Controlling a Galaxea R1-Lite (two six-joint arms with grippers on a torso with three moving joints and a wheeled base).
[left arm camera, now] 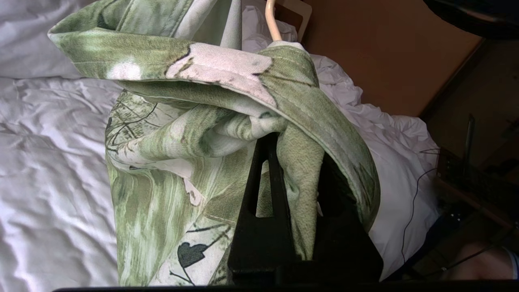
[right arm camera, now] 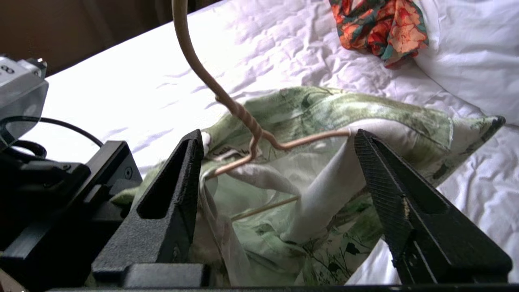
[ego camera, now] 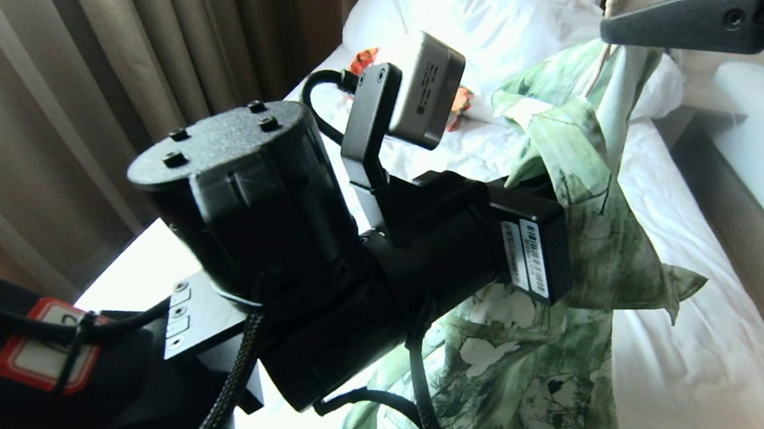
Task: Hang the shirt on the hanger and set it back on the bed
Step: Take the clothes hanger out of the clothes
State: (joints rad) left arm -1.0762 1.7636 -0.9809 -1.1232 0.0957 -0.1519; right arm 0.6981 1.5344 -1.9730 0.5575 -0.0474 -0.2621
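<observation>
My left gripper (left arm camera: pixel 292 178) is clamped on a fold of the shirt (left arm camera: pixel 170 162), near the collar, holding the cloth up off the bed (ego camera: pixel 692 394). The fabric hangs bunched from the pinch and drapes down onto the white sheet.

My right gripper (right arm camera: pixel 279 178) stands with jaws spread wide, nothing between the pads, one finger (right arm camera: pixel 170 202) on each side of the hanger (right arm camera: pixel 243 117). The hanger's twisted neck and shoulder wires sit inside the shirt's neck opening; the hook rises above the shirt and out of view. I can't tell whether both shoulders are seated.

In the head view the left arm (ego camera: pixel 265 230) blocks much of the shirt. An orange patterned garment (right arm camera: pixel 381 28) lies on the bed beyond the shirt, beside the pillow (right arm camera: pixel 474 52), well apart from the shirt.
</observation>
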